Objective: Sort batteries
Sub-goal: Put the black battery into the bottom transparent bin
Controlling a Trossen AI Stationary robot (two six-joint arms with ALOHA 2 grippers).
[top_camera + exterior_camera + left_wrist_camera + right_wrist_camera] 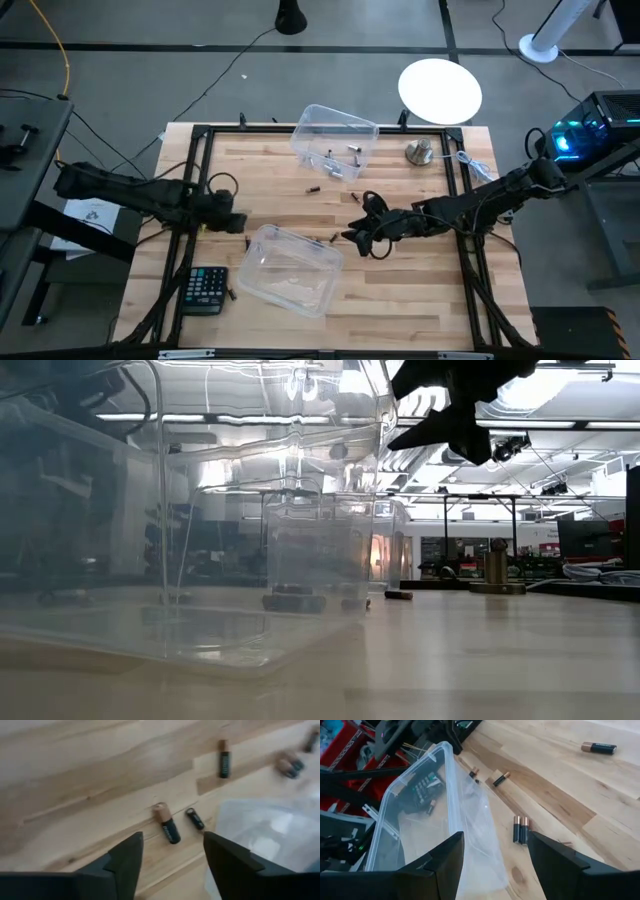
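Batteries lie loose on the wooden table: two side by side (521, 830) next to the near clear bin (290, 268), one (599, 748) farther off, and others (312, 187) in mid-table. Several more sit in the far clear bin (335, 140). My right gripper (355, 235) hovers open above the table at the near bin's right far corner, with the pair of batteries (326, 238) just ahead of its fingers. My left gripper (238, 222) is open and low at the near bin's left far corner, over a brown-and-black battery (167, 825) and a smaller one (195, 818).
A black calculator (205, 288) lies at the near left, with a battery beside it. A round silver metal knob (420, 152) stands at the far right, near a white cable. The table's black frame rails run along both sides. A white round disc (440, 90) lies beyond the far edge.
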